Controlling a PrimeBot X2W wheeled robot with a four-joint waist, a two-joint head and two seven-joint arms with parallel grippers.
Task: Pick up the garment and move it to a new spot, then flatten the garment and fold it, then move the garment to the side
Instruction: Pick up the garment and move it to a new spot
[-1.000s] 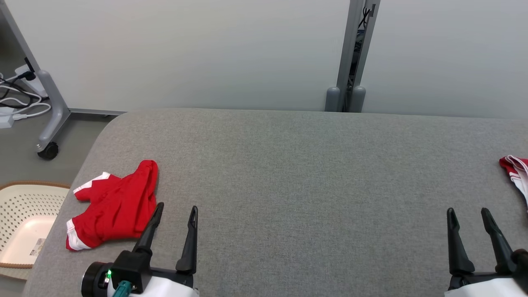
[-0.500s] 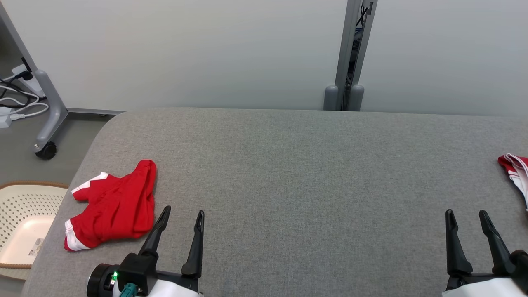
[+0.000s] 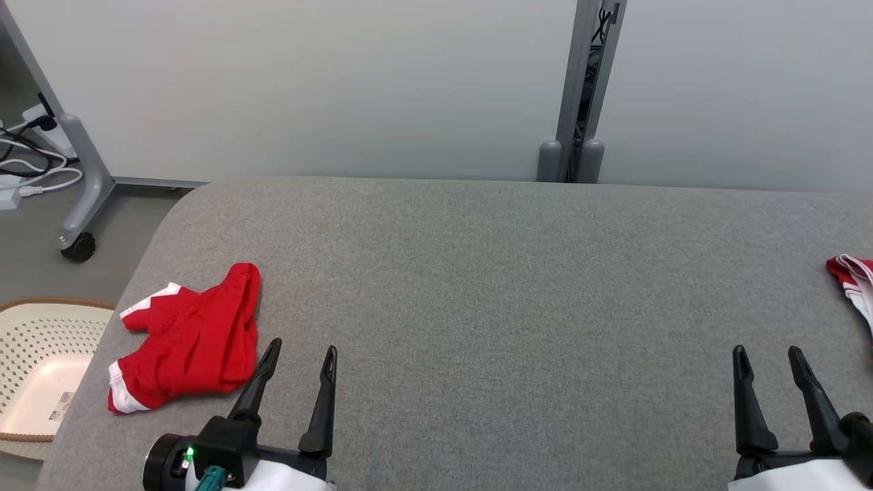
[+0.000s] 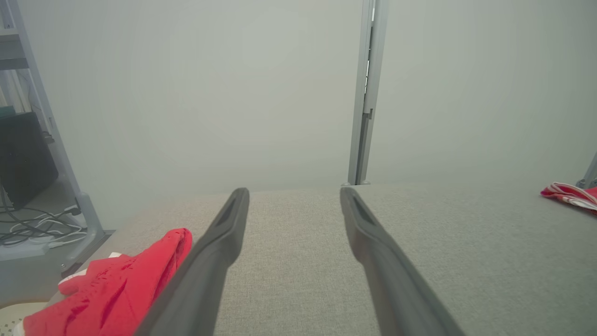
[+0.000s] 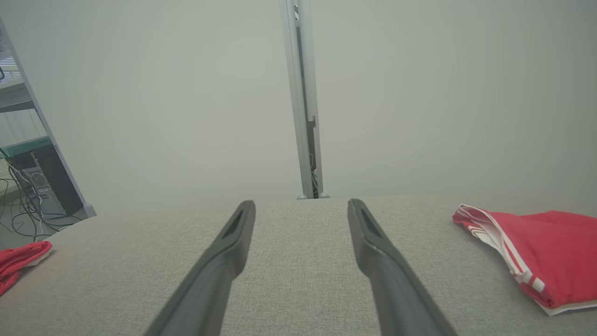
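A crumpled red garment with white trim lies near the left edge of the grey table; the left wrist view has it at lower left. My left gripper is open just right of it, not touching, nothing between its fingers. My right gripper is open and empty at the lower right. A second red and white garment lies folded at the table's right edge, right of the right gripper.
A cream perforated basket sits on the floor left of the table. A grey wheeled stand leg and cables are at far left. A grey post rises behind the table against the pale wall.
My left gripper has shifted slightly right and away from the crumpled garment. The right gripper has barely moved. The garments lie as before.
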